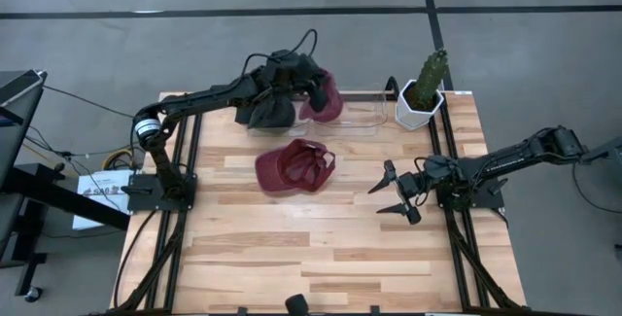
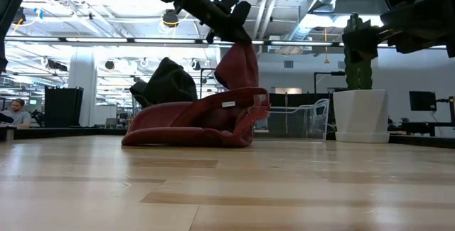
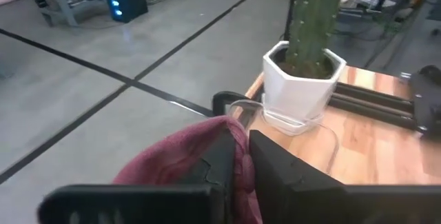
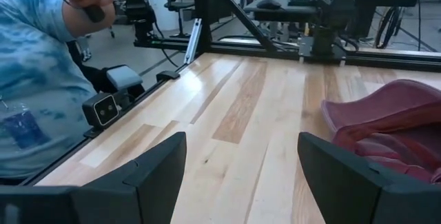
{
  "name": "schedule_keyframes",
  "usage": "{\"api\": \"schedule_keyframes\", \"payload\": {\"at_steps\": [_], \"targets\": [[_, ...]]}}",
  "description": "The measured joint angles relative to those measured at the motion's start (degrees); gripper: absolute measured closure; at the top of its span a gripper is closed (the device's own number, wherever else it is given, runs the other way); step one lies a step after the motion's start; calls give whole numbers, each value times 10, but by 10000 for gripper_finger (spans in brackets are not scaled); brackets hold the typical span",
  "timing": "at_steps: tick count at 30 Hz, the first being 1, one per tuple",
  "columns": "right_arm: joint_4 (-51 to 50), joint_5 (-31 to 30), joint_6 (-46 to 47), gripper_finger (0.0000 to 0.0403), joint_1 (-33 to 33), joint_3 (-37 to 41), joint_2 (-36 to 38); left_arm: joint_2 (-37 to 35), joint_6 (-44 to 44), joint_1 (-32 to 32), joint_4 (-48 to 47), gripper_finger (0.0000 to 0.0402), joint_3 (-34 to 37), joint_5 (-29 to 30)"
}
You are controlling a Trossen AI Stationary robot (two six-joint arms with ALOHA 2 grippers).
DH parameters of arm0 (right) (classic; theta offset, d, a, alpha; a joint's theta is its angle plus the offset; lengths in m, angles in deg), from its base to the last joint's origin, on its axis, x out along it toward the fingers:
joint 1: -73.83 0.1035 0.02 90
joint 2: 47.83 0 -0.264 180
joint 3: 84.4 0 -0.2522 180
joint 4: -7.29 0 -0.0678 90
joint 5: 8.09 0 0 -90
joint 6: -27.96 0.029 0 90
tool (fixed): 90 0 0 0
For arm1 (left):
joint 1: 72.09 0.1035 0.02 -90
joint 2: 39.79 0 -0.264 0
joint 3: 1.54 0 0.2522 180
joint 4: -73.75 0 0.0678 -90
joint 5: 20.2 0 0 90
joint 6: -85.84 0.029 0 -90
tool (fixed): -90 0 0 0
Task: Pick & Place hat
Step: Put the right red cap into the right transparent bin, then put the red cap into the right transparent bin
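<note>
My left gripper (image 1: 316,87) is up over the table's far edge, shut on a maroon hat (image 1: 326,104) that hangs beside a clear bin (image 1: 362,110). In the low view that hat (image 2: 238,66) dangles under the gripper (image 2: 240,35). A second maroon hat (image 1: 294,167) lies crown-down in the middle of the table, also seen low (image 2: 195,121) and in the right wrist view (image 4: 386,117). A dark hat (image 1: 270,112) sits under my left arm. My right gripper (image 1: 394,195) is open near the table's right side, apart from the hats. My left gripper pinches the hanging maroon hat between its two fingers (image 3: 275,169), on a bunched edge of cloth at the hat's top (image 3: 231,133). The fingers slant down from above (image 2: 231,21). The hat is lifted clear and hangs slack below them.
A cactus in a white pot (image 1: 423,97) stands at the far right corner, right of the clear bin (image 2: 298,117). A person in a light blue shirt (image 4: 34,79) stands beyond the table's near edge. Bare wood (image 1: 321,258) covers the near half.
</note>
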Motion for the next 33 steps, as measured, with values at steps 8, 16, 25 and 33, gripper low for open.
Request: {"api": "schedule_keyframes", "payload": {"at_steps": [8,16,25,33], "targets": [[0,0,1,132,0,0,0,0,47,0,-7,340,0,-23],[0,0,0,132,0,0,0,0,62,8,-33,319,0,-24],[0,-1,0,132,0,0,0,0,60,9,-38,296,0,-24],[0,-1,0,132,0,-1,0,-31,58,4,-106,293,0,-38]]}}
